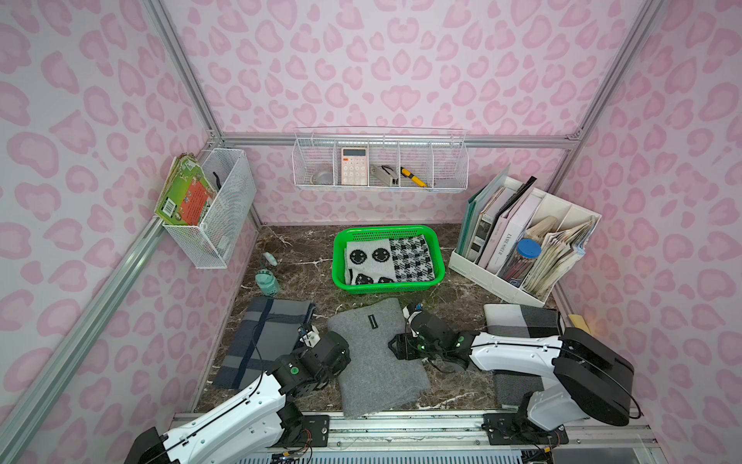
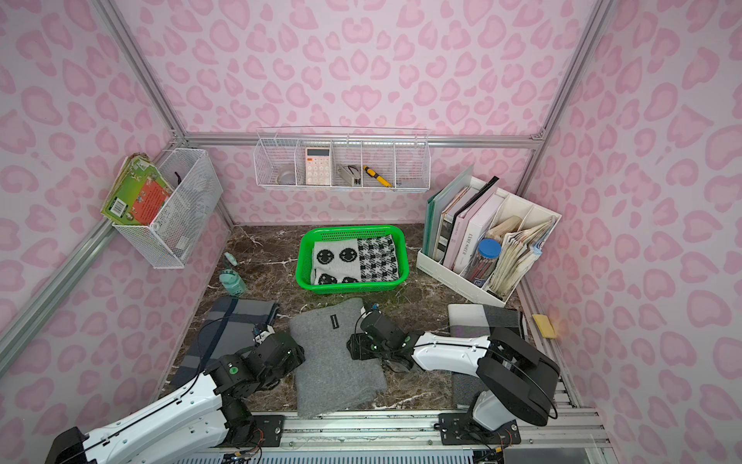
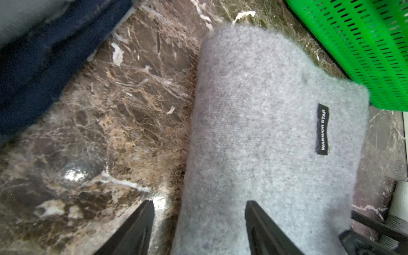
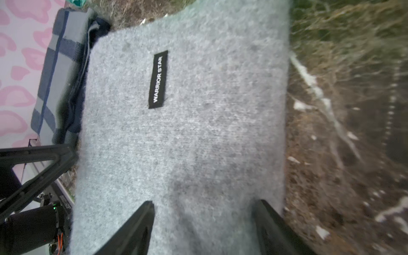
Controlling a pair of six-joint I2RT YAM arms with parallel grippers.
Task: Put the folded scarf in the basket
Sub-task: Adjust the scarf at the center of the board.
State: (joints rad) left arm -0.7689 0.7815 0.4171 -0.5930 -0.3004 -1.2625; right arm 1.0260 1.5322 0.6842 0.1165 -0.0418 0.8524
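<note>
We see the fuzzy grey folded wool scarf (image 1: 373,353) lying flat on the brown marble counter (image 1: 305,273). It is just in front of the bright green perforated plastic basket (image 1: 385,286) and not in it. A black-and-white patterned knit (image 1: 367,261) already covers the basket's floor.

The left claw (image 3: 199,204) is spread and holds nothing. In its wrist view one finger is over bare counter and the other over the cloth, so it straddles the scarf's long edge. The right claw (image 4: 205,202) is also spread and empty, with both fingers over the cloth near the opposite edge.

We judge the scarf to be light, soft and limp, and thick enough to pinch easily. Its fuzzy nap should not slip, but the layers could slide apart or droop if we lift it from one point.

We would take hold at both long edges, roughly level with the small black woven label (image 3: 322,129), and pinch through every layer. The fold should then hold while we carry it over the basket's near rim.
</note>
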